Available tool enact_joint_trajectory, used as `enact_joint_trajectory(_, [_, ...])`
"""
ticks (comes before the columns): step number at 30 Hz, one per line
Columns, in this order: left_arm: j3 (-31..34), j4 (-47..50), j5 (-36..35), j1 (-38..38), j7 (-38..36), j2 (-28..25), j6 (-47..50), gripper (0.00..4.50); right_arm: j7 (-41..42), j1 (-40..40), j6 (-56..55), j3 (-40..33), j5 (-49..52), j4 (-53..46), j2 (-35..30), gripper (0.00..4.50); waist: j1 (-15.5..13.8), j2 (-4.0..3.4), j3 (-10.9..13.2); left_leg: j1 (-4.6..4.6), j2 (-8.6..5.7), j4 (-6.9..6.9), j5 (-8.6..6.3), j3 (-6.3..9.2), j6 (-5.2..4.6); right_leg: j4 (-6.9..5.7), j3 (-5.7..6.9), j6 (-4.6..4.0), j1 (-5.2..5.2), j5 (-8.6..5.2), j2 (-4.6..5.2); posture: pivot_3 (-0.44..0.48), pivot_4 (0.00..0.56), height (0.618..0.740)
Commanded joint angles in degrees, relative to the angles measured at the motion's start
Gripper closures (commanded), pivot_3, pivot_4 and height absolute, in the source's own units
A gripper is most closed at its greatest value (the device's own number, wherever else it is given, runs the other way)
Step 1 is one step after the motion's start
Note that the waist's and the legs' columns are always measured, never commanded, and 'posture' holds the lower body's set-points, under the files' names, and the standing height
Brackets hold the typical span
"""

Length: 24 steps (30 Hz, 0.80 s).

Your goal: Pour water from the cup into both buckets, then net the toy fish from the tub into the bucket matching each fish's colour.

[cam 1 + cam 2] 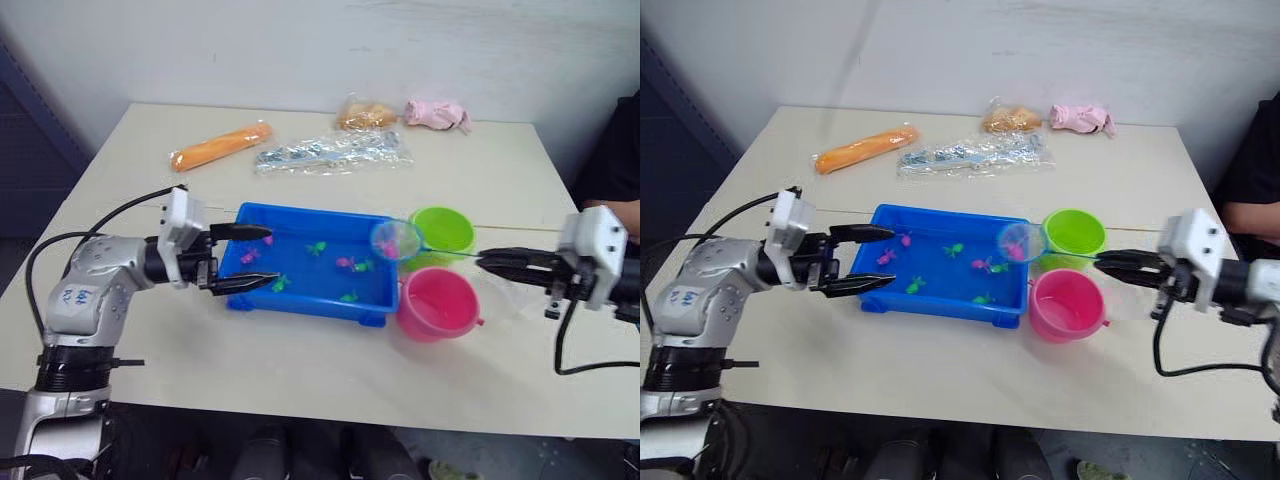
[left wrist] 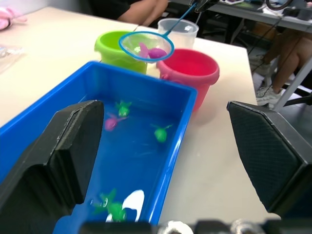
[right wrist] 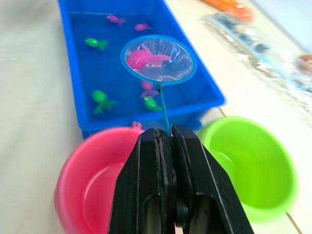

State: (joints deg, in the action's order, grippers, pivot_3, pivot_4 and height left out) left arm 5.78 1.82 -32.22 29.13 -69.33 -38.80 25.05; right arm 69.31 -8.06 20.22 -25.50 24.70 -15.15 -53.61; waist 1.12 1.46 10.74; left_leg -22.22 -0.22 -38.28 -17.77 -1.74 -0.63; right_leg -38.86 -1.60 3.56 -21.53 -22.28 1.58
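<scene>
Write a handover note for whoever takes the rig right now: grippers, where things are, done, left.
Right gripper: shut on the net handle; a pink fish lies in the hoop, held over the tub's end by the buckets.
Left gripper: open, empty, at the tub's other end.
Pink bucket and green bucket stand beside the tub, water in both.
Done: pouring; one pink fish netted.
Left: tip it into the pink bucket, then net the green and pink fish left in the tub.

A pale beige table (image 1: 300, 390). Along its far side lie four things: an orange roll in clear wrap (image 1: 221, 146), a crinkled clear plastic bag (image 1: 332, 152) beside it, a small bag with something brown inside (image 1: 366, 115), and a pink soft toy (image 1: 436, 114). A person's forearm (image 1: 618, 212) rests at the table's right edge.
</scene>
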Motion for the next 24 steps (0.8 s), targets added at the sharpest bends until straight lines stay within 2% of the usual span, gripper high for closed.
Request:
enact_joint_trajectory(1, [-1.6,0.5,-0.6,2.3,-0.7,1.4,-0.5,0.14,-1.0,8.0,-2.9,-10.1,-0.4,-5.3,0.5,4.50,0.0,0.00,0.0,0.01,0.00,0.02,0.00,-0.01,0.00,0.03,0.00,0.00,0.01,0.00,-0.01,0.000,0.150,0.740])
enact_joint_trajectory(6, [-3.4,-2.5,0.3,4.4,-1.9,2.7,-1.5,0.14,-3.3,17.1,-8.3,-15.9,-1.7,-8.8,4.4,4.50,0.5,0.00,0.0,0.09,0.00,0.03,0.05,-0.05,0.05,-0.03,-0.09,0.00,0.03,0.00,-0.07,0.000,0.150,0.740])
enact_joint_trajectory(12, [-4.5,-4.3,0.7,5.6,-2.5,3.6,-2.4,0.14,-6.1,23.2,-18.6,-15.7,-5.2,-9.5,9.3,4.50,0.6,-0.02,0.0,0.21,0.00,0.03,0.13,-0.10,0.10,-0.16,-0.18,0.00,0.05,0.00,-0.10,0.000,0.150,0.740])
enact_joint_trajectory(17, [-5.0,-3.4,0.8,5.2,-1.9,4.4,-2.4,0.14,-7.5,27.9,-33.9,-14.6,-11.7,-5.0,12.5,4.50,0.4,-0.01,0.0,0.25,0.00,0.07,0.17,-0.07,0.16,-0.17,-0.18,0.02,0.07,0.01,-0.11,0.000,0.150,0.740])
enact_joint_trajectory(24, [-4.9,-3.1,0.7,4.7,-1.6,4.5,-2.1,0.14,-12.7,29.9,-54.3,-13.3,-20.1,2.4,13.5,4.50,0.6,-0.01,0.0,0.28,-0.03,0.06,0.19,-0.11,0.14,-0.19,-0.23,0.02,0.08,0.01,-0.09,0.000,0.150,0.740])
